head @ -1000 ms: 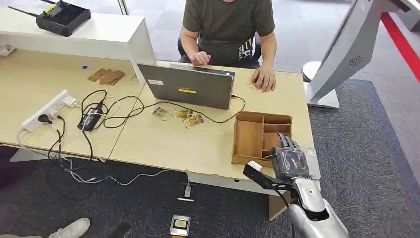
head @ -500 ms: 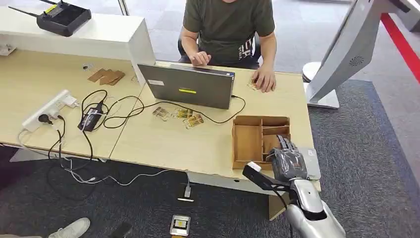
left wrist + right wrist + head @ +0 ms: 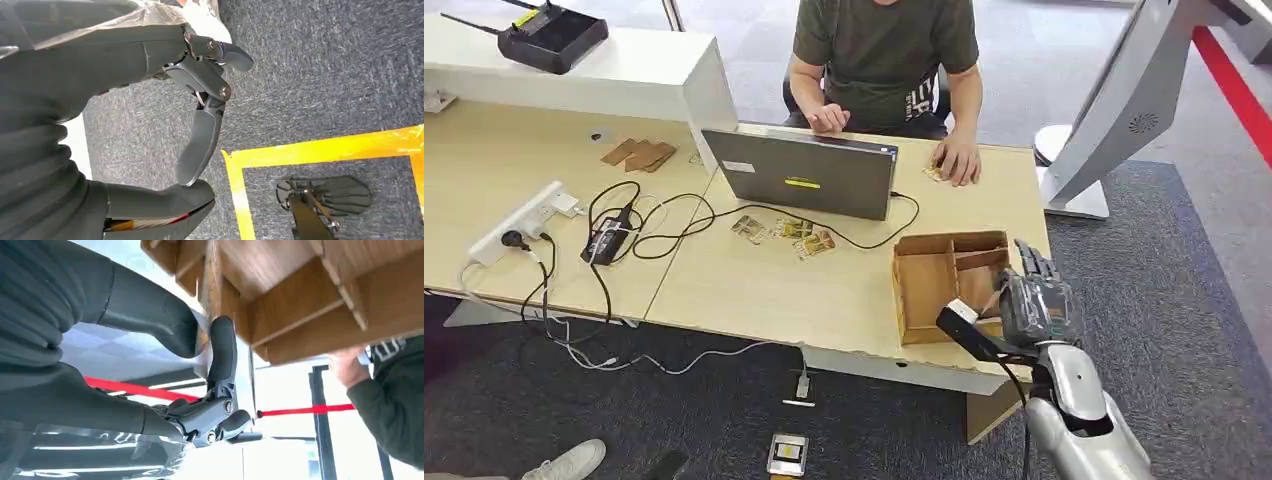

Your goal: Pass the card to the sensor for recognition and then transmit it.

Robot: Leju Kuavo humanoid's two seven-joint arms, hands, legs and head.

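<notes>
Sitting on the desk (image 3: 754, 290), the wooden tray (image 3: 929, 280) has bare compartments; right hand (image 3: 1036, 300) pinches a card (image 3: 202, 337) beside it; left hand (image 3: 200, 100) hangs loosely curled, holding nothing

One laptop (image 3: 802, 172) stood on the tabletop (image 3: 754, 285), and one wooden organizer box (image 3: 936, 283) sat near its right end. Three small packets (image 3: 785, 233) lay in a loose row in front of the laptop — close together. One stack of brown cardboard pieces (image 3: 638, 154) lay further back; how many pieces it held could not be told. There was one white power strip (image 3: 521, 221), one black adapter (image 3: 607, 241) and one black device (image 3: 549, 34) on the raised shelf. One person (image 3: 884, 55) sat behind the tabletop — two hands resting on it.
</notes>
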